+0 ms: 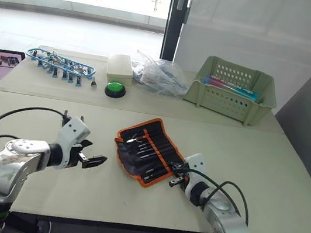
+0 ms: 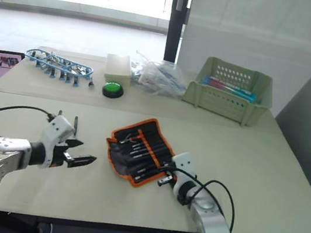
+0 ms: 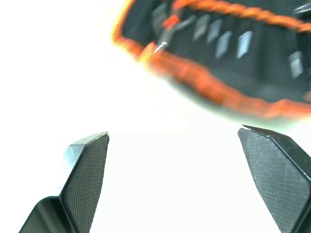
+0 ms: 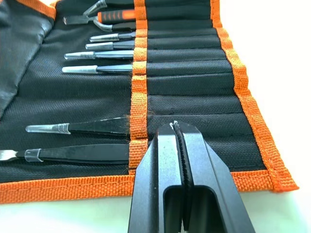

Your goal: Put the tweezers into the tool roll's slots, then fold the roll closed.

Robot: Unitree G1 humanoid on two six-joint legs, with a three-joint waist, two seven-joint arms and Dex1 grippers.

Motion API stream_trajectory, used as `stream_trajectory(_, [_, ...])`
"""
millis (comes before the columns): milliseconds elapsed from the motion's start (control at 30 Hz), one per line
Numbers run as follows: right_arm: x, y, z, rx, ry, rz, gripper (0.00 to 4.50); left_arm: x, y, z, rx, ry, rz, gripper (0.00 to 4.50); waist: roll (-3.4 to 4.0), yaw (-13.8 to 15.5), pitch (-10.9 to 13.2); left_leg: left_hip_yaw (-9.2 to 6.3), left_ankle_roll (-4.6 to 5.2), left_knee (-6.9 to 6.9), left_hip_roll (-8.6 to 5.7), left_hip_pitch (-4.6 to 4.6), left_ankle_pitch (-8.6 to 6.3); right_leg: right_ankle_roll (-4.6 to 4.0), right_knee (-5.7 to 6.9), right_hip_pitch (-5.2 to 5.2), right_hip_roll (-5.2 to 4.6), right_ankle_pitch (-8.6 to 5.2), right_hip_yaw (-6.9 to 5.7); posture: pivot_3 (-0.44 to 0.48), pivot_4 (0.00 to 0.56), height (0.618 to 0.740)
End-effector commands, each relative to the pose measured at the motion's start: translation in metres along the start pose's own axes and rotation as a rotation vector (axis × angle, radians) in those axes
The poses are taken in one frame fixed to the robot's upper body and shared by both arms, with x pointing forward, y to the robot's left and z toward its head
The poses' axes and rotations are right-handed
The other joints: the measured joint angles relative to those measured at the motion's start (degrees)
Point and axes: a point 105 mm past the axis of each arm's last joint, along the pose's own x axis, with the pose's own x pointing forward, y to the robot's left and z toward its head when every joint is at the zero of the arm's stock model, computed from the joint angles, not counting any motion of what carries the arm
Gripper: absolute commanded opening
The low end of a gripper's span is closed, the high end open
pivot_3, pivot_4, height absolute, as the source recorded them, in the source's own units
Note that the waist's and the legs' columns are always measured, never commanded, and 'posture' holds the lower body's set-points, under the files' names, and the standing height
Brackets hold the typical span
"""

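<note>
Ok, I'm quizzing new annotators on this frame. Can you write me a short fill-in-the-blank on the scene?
1. The tool roll lies ___ on the table.
2. The right gripper is ___.
3. The left gripper is ___.
4. The tweezers sit in the roll's ___.

Missing words: open; shut; open; slots

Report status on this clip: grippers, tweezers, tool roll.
Left gripper open, empty, beside the tool roll. Right gripper shut, empty, over the roll's near edge. Tweezers sit in slots; roll lies unfolded. Nothing in the way.
</note>
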Motion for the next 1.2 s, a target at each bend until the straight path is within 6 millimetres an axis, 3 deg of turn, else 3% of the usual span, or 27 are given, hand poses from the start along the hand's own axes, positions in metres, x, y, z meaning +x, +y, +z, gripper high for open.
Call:
stream_trajectory(33, [-0.003,-0.001,-0.024,0.037,0.096,0.005,0.00,-0.034,0.014,0.011,0.030,-0.169,0.205,4.44,-0.08,0.1,-0.1,0.05,0.00,0.00,-0.01,0.06,0.00,0.01,-0.01,0.02,-0.06,0.00,0.01,0.000,0.150,0.740])
stream_trajectory(167, [-0.005,-0.004,-0.026,0.030,0.109,0.015,0.00,-0.071,0.022,-0.037,-0.043,-0.167,0.418,4.44,-0.10,-0.3,-0.1,0.23,-0.01,0.00,0.02,0.19,-0.01,-0.26,-0.03,0.04,-0.19,-0.09,0.06,0.000,0.150,0.740])
stream_trajectory(267, [-0.005,-0.005,-0.027,0.025,0.116,0.022,0.00,-0.089,0.010,-0.071,-0.112,-0.142,0.487,4.44,-0.20,-0.5,-0.2,0.28,-0.02,-0.02,0.07,0.18,-0.01,-0.65,-0.04,0.00,-0.19,-0.05,0.07,0.000,0.150,0.740])
stream_trajectory(367, [-0.004,-0.006,-0.027,0.021,0.117,0.030,0.00,-0.100,-0.001,-0.092,-0.173,-0.134,0.548,4.44,-0.23,-0.2,-0.2,0.28,-0.03,-0.03,0.08,0.18,-0.02,-0.69,-0.05,-0.05,-0.20,-0.13,0.05,0.000,0.150,0.740])
stream_trajectory(467, [-0.002,-0.006,-0.025,0.016,0.115,0.038,0.00,-0.103,-0.006,-0.096,-0.205,-0.158,0.585,4.44,-0.31,-0.2,-0.2,0.26,-0.40,-0.03,0.11,0.22,-0.24,-0.44,-0.18,-0.16,-0.23,-0.31,0.01,0.000,0.150,0.740])
stream_trajectory(667, [0.003,-0.006,-0.024,0.008,0.126,0.056,0.00,-0.098,0.001,-0.101,-0.222,-0.158,0.627,4.44,-0.28,-0.6,-0.2,0.25,-0.47,-0.03,0.09,0.27,-0.28,-0.44,-0.21,-0.17,-0.22,-0.31,0.03,0.000,0.150,0.740])
stream_trajectory(1200, [0.011,-0.004,-0.041,0.042,0.251,0.054,0.00,-0.036,0.058,-0.082,-0.356,-0.152,0.630,4.44,-0.41,-0.7,-0.3,0.24,-0.03,-0.03,0.09,0.42,-0.02,-0.47,0.00,0.08,-0.09,-0.21,0.03,0.000,0.150,0.740])
